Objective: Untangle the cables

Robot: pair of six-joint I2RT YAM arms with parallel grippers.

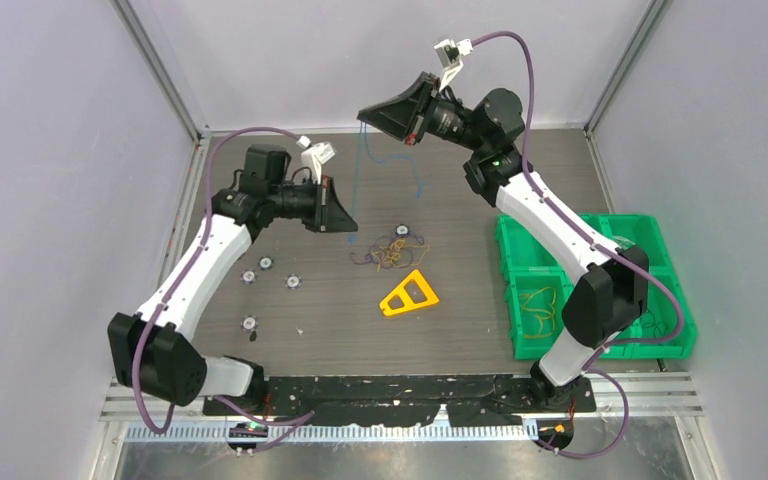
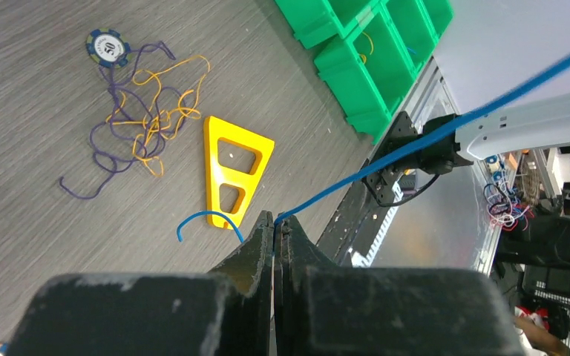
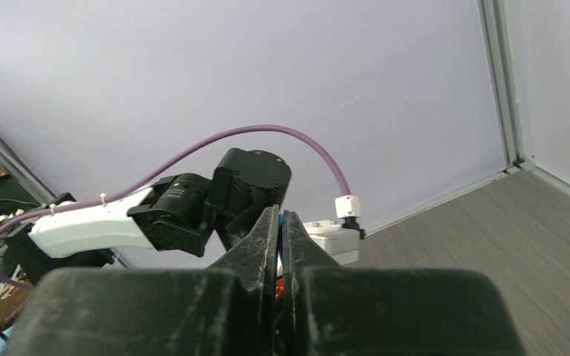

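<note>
A thin blue cable [image 1: 359,175] is stretched taut in the air between my two grippers. My left gripper [image 1: 354,227] is shut on its lower end; in the left wrist view the blue cable [image 2: 415,141] leaves the shut tips [image 2: 276,221], and a short free end curls beside them. My right gripper [image 1: 364,115] is raised at the back and shut on the upper end; a sliver of blue shows between its shut fingers [image 3: 280,219]. A tangle of purple and orange cables [image 1: 390,251] lies on the table below, also in the left wrist view [image 2: 141,111].
A yellow plastic triangle [image 1: 408,295] lies near the tangle. Several poker chips [image 1: 265,263] lie on the table left of centre, one [image 1: 401,232] by the tangle. Green bins [image 1: 600,285] at the right hold other cables. Walls close the back and sides.
</note>
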